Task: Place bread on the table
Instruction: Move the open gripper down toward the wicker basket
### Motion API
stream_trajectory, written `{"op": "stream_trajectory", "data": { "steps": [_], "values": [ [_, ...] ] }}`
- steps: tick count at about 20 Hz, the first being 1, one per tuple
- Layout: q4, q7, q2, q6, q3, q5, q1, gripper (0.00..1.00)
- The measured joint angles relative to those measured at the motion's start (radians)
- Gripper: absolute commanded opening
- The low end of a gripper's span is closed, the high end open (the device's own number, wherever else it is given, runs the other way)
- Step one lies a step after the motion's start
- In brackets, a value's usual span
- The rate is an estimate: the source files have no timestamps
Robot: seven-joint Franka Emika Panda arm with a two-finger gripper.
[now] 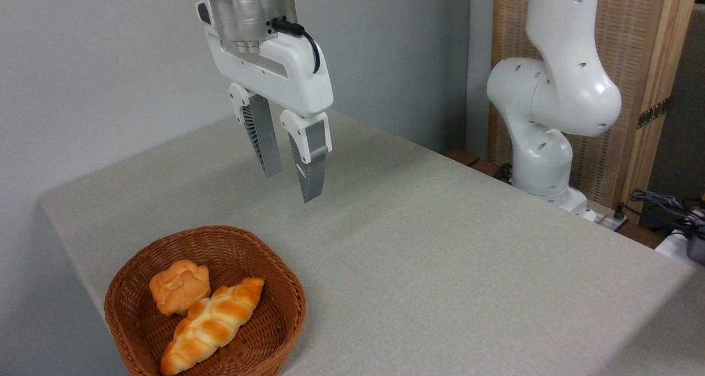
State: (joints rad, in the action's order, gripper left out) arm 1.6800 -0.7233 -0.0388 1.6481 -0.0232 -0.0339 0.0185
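Grey cloth covered the surface (440, 244), and above it the tool (291, 186) hung empty with its fingers parted. Below the tool, the bread (179, 293) sat inside the wicker basket (137, 266), touching a braided loaf (212, 325).

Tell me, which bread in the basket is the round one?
The small round roll with the knotted top, at the left of the wicker basket. The other bread is a long braided loaf lying beside it.
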Motion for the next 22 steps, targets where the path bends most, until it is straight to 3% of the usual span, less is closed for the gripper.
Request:
{"op": "stream_trajectory", "data": {
  "steps": [7, 22],
  "values": [
    [-0.004, 0.000, -0.003, -0.042, -0.007, 0.000, 0.002, 1.00],
    [0.036, 0.000, -0.034, -0.006, -0.007, -0.003, 0.002, 1.00]
  ]
}}
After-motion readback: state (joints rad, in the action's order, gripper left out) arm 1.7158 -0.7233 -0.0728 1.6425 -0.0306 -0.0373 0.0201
